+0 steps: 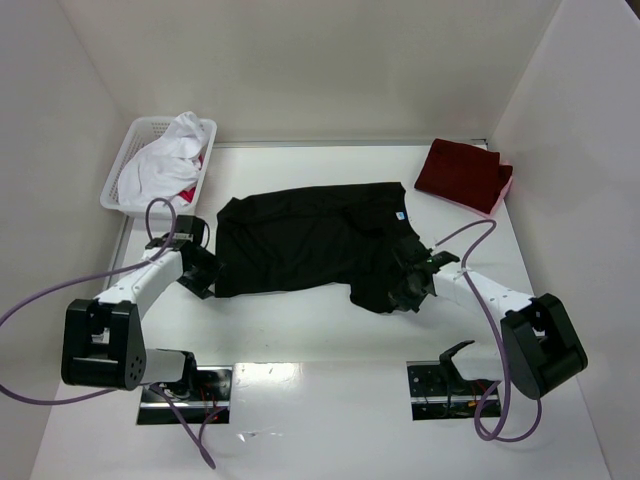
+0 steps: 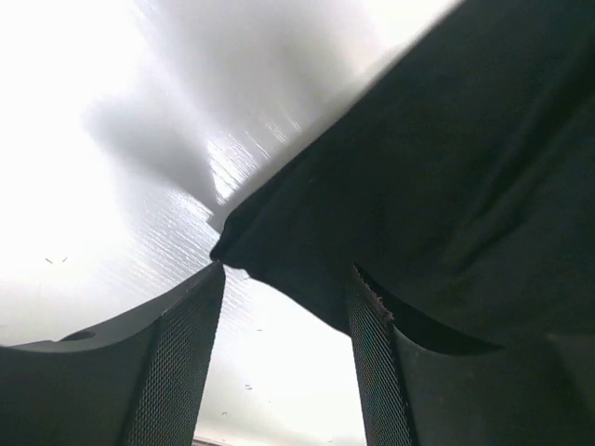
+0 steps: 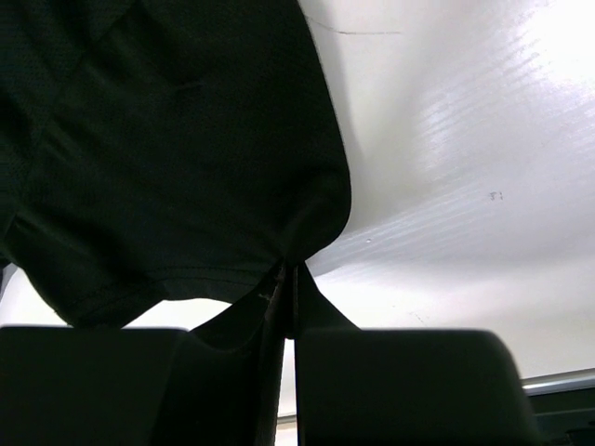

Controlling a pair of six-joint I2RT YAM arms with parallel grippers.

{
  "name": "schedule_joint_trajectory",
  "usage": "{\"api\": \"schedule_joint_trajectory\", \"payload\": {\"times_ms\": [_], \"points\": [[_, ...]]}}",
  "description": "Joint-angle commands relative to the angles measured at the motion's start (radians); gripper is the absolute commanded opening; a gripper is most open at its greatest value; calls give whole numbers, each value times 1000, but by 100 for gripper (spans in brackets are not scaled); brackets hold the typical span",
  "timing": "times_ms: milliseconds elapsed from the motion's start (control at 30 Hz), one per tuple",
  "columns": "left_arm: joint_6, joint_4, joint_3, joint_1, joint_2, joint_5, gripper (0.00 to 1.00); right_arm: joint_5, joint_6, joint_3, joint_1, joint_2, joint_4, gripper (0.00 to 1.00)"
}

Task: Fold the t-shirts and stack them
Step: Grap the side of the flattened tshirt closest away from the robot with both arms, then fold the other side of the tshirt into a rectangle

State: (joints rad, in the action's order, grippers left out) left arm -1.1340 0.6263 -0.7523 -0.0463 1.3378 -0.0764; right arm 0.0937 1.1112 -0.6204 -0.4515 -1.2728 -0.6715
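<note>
A black t-shirt [image 1: 310,240] with a small blue neck label [image 1: 399,213] lies spread across the middle of the table. My left gripper [image 1: 205,268] is open at the shirt's left edge; in the left wrist view the cloth's corner [image 2: 279,255] hangs between the two fingers [image 2: 376,372]. My right gripper [image 1: 412,283] is shut on the shirt's right sleeve edge [image 3: 288,269]. A folded dark red t-shirt [image 1: 462,173] lies at the back right. White and red t-shirts [image 1: 165,165] fill the basket.
A white plastic lattice basket [image 1: 125,165] stands at the back left. White walls enclose the table on the left, back and right. Purple cables loop from both arms.
</note>
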Motion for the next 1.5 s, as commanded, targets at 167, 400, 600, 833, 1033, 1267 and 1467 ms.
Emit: {"api": "schedule_joint_trajectory", "payload": {"times_ms": [167,400,600,833,1033,1267,1467], "points": [[-42,1,73,6,-25,7,60,17,-45,-45,11,21,40,10],[-59,-25,94,6,-13,7,26,17,-58,-55,11,21,49,10],[-59,-39,71,6,16,-16,0,17,-74,-75,20,21,56,9],[1,-59,-34,6,26,-46,0,41,-121,-157,71,21,56,1],[91,-101,-199,6,32,-59,0,57,-200,-266,160,12,83,0],[112,-198,-330,6,172,-57,0,67,-312,-433,251,-123,197,0],[134,-252,-502,6,350,-62,0,69,-361,-596,287,-310,271,0]]}}
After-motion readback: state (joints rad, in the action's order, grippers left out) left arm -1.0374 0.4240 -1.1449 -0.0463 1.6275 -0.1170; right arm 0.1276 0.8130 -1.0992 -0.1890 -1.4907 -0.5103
